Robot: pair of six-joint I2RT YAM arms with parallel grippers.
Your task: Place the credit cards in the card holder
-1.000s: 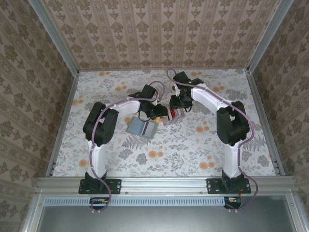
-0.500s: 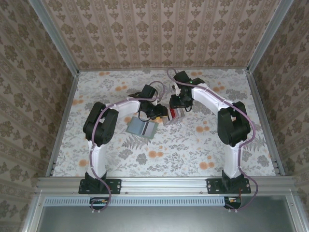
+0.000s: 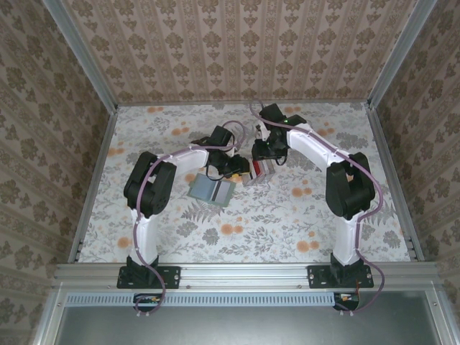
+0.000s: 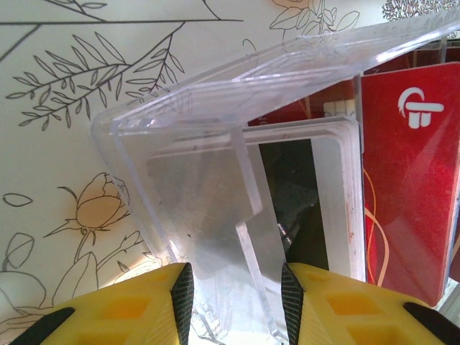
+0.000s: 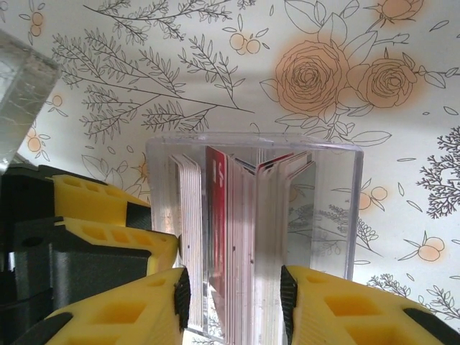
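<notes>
The credit cards stand on edge as a red, white and grey stack inside a clear plastic case. My right gripper is part open above that case. A red card and a white card lie behind a tilted clear plastic panel of the case. My left gripper is shut on this panel. From above, the left gripper and right gripper meet at the cards. The grey-green card holder lies flat just below the left gripper.
The floral tablecloth stretches toward the near edge. Patterned walls with aluminium rails close in the sides and back. My left gripper's yellow and black body sits close beside the right fingers.
My right arm has shifted slightly to the right and its jaws are still part open above the case. The left arm and the card holder have stayed put.
</notes>
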